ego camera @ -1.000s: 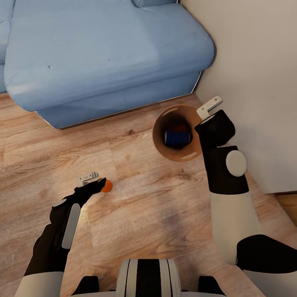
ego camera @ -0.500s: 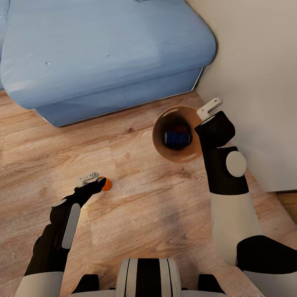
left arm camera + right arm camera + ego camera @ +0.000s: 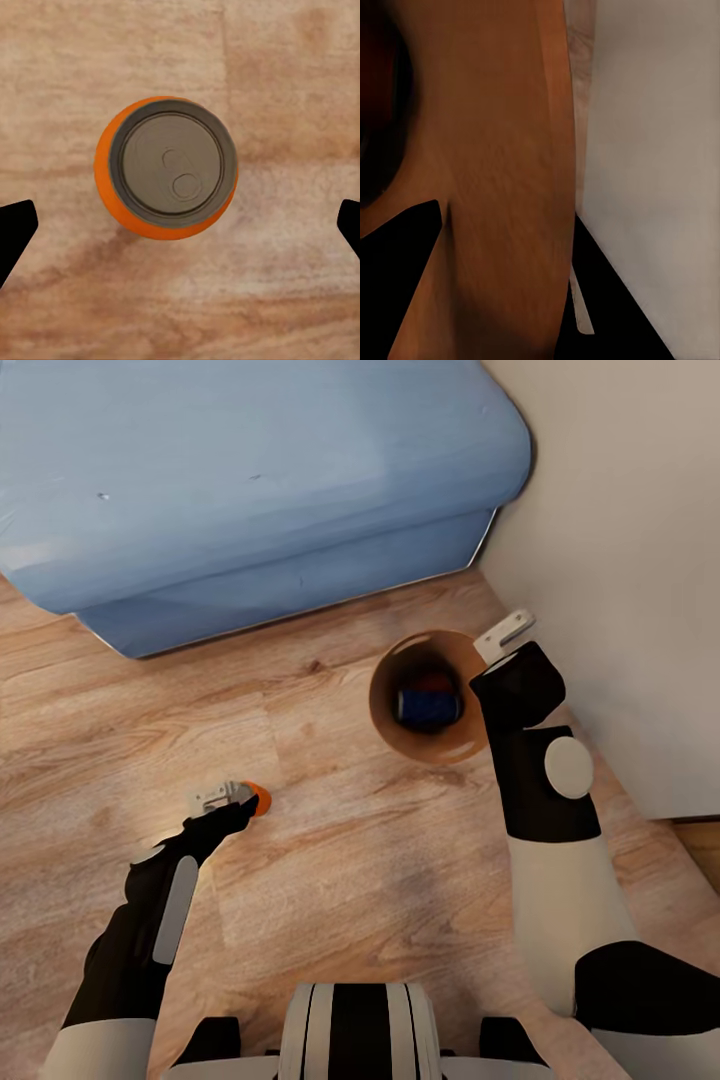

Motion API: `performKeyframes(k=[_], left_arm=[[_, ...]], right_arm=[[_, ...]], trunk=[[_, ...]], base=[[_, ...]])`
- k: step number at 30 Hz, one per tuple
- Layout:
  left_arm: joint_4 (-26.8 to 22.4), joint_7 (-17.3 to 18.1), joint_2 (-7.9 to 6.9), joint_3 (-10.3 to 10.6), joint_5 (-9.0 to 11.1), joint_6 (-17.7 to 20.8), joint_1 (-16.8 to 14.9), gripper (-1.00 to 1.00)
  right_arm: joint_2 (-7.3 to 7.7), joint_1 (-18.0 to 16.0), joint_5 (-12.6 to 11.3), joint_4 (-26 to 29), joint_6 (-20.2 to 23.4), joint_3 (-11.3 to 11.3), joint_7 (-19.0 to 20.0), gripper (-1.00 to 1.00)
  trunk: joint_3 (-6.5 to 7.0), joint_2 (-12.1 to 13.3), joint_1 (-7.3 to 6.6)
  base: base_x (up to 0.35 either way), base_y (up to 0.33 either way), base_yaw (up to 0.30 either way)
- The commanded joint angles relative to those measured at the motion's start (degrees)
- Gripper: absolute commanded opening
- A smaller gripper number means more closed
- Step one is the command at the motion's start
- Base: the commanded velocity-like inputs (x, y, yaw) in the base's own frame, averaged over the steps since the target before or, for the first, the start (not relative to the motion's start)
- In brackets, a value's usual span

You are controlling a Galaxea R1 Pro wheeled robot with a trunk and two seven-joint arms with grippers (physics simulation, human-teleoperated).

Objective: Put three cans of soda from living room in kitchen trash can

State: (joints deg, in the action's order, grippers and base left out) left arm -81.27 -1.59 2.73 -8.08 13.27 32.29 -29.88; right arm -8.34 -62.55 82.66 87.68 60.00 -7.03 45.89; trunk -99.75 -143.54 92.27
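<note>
while the left gripper hangs directly over it, the orange can stands upright on the wood-plank floor, its silver top facing the left wrist camera. its two dark fingertips sit wide apart at the left and right edges of that frame, the can lying between them but slightly above their line, touching neither. in the head view the same can shows at centre left, just beside the left gripper.

right of centre in the head view stands the trash can, copper-brown inside, with a dark blue can lying on its side at the bottom and a patch of reddish colour behind it. the right gripper is at the bin's right rim, next to the beige wall. in the right wrist view its two fingers straddle the bin wall, one fingertip inside, the other outside; whether they clamp it cannot be told. a light blue sofa fills the upper left of the head view.
</note>
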Motion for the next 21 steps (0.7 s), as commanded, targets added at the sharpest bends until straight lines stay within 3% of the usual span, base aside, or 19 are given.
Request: performKeyframes(k=[1,21], left_arm=[[0.1,0.0,0.03,0.0,0.0,-0.1,0.0,1.00],[0.3,-0.1,0.08,0.3,-0.2,-0.6,-0.1,1.00]], right_arm=[[0.01,0.1,0.7,0.0,0.0,0.0,-0.1,-1.00],[0.01,0.3,0.7,1.0,0.0,-0.2,-0.1,-1.00]], trunk=[[-0.03,0.0,-0.01],[-0.13,0.0,-0.01]], base=[[0.000,0.000,0.000],[0.000,0.000,0.000]])
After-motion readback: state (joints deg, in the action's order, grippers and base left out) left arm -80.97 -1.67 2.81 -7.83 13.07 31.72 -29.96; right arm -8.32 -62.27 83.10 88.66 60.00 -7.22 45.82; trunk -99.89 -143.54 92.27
